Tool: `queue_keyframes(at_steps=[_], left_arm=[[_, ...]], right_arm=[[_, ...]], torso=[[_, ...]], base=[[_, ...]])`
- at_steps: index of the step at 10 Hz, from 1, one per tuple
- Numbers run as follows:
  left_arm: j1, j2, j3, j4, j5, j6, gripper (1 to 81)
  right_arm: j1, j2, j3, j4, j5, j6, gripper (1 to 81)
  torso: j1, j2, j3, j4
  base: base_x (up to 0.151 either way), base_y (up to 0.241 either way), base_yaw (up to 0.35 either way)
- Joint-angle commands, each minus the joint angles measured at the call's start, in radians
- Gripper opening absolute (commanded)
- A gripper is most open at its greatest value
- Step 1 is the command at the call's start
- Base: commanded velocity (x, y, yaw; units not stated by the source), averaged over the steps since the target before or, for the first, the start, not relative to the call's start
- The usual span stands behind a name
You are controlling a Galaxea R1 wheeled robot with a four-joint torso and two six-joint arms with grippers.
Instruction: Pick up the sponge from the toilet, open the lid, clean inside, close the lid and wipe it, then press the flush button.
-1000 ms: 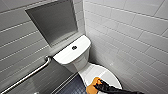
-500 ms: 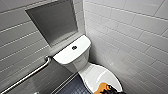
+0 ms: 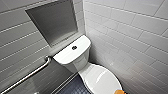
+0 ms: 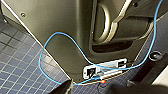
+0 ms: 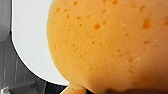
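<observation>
Looking down on a grey tiled wall and, in its corner, the toilet, standing with lid shut beside a bar. Seeing the sponge sitting on or just above the lid's front edge, well apart from the flush button in the tank top. Not managing to tell how far the right gripper or the left gripper is opening, or whether the left is gripping anything; the right is gripping the sponge.

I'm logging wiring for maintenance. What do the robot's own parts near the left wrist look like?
A dark grey moulded housing with rounded recesses, a thin blue cable looping loosely across it, a white socket plate and a small red light beneath that.
</observation>
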Motion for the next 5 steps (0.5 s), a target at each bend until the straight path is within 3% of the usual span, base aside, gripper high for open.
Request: queue_keyframes(at_steps=[1, 2, 5], left_arm=[[0.026, -0.016, 0.007, 0.005, 0.093, 0.006, 81.1], [0.026, -0.019, 0.009, 0.003, 0.093, 0.006, 81.1], [0.018, -0.016, 0.007, -0.006, 0.093, 0.004, 81.1]], right_arm=[[-0.125, -0.162, 0.014, 0.037, 0.064, 0.002, 1.0], [-0.19, -0.195, -0.006, 0.044, 0.096, 0.005, 1.0], [-0.42, -0.216, -0.012, 0.012, 0.099, -0.012, 1.0]], torso=[[0.0, 0.0, 0.0, 0.0], [0.0, 0.0, 0.0, 0.0], [0.0, 0.0, 0.0, 0.0]], base=[[0.0, 0.0, 0.0], [0.0, 0.0, 0.0], [0.0, 0.0, 0.0]])
